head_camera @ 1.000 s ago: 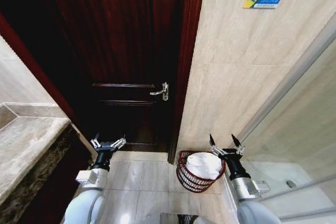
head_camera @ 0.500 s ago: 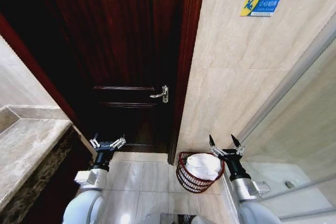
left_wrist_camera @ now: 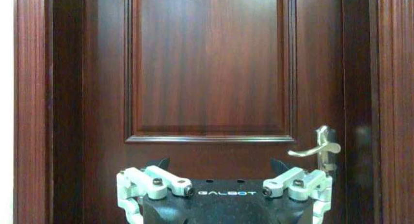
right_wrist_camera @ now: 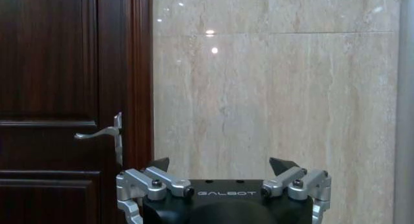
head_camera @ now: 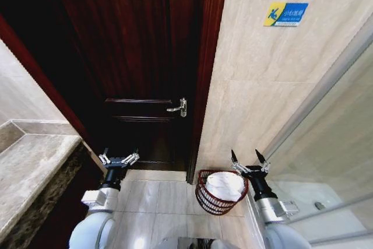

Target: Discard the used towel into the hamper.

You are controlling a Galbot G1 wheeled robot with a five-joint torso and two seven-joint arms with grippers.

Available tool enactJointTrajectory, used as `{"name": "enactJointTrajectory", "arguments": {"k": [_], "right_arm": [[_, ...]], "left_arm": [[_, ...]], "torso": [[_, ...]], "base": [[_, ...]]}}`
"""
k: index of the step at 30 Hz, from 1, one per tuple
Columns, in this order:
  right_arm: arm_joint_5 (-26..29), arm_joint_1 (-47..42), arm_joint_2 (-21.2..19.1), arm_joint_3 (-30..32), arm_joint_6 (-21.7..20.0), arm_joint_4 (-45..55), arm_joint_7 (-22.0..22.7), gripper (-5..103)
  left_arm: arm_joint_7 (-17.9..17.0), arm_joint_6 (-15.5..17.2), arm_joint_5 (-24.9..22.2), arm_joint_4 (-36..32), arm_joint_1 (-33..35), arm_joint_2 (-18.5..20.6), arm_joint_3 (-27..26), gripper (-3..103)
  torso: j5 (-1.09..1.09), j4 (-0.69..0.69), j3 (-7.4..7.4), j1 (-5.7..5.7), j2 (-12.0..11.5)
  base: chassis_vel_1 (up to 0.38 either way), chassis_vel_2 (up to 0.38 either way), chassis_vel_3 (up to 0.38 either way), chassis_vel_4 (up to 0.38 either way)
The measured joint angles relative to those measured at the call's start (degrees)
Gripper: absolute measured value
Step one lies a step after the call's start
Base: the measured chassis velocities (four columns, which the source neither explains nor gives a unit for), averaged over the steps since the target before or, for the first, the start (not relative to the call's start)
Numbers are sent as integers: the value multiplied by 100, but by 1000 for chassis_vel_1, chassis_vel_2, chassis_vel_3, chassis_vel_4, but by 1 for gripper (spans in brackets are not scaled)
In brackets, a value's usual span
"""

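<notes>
Nearest the head camera, the left gripper (head_camera: 119, 159) hangs at about 7 o'clock of the head view, its fingers spread wide with nothing between them. It points toward the dark wooden door (head_camera: 140, 56). The right gripper (head_camera: 249, 161) hangs at about 5 o'clock, also spread wide and holding nothing.

Just beside the right gripper, toward the middle of the scene, the hamper (head_camera: 211, 200) stands on the pale tiled floor (head_camera: 154, 196), at about 5 o'clock. It is a rounded dark red-brown basket of thin bars. A white towel (head_camera: 225, 183) lies bunched inside it, filling the top. The right gripper sits at the hamper's rim on its far right side; whether it touches cannot be told.

At 8 o'clock, a stone desk (head_camera: 32, 167) runs along the left edge.

Farther off, the door fills the middle, shut, with a metal lever handle (head_camera: 178, 107) near its right edge. The left wrist view shows that handle (left_wrist_camera: 318, 149) past the gripper's spread fingers (left_wrist_camera: 154, 178). A beige tiled wall (head_camera: 262, 86) stands to the right of the door frame. At about 1 o'clock, a blue and yellow sign (head_camera: 285, 14) is fixed high on that wall.
</notes>
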Motion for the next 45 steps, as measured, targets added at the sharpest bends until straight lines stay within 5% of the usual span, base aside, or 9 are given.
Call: {"name": "enactJointTrajectory", "arguments": {"k": [6,45], "right_arm": [[86,-8,-57,-68,-309,154,204,100],[44,37,-126,34,-452,96,103,100]], "left_arm": [[-31,-170,-9,7,12,-42,167,100],[-84,-222,-10,128,-68,-72,239,100]], "torso": [[0,0,57,46,104],[0,0,13,11,21]], "base": [[0,0,0,0],[7,-7,-9,8]]}}
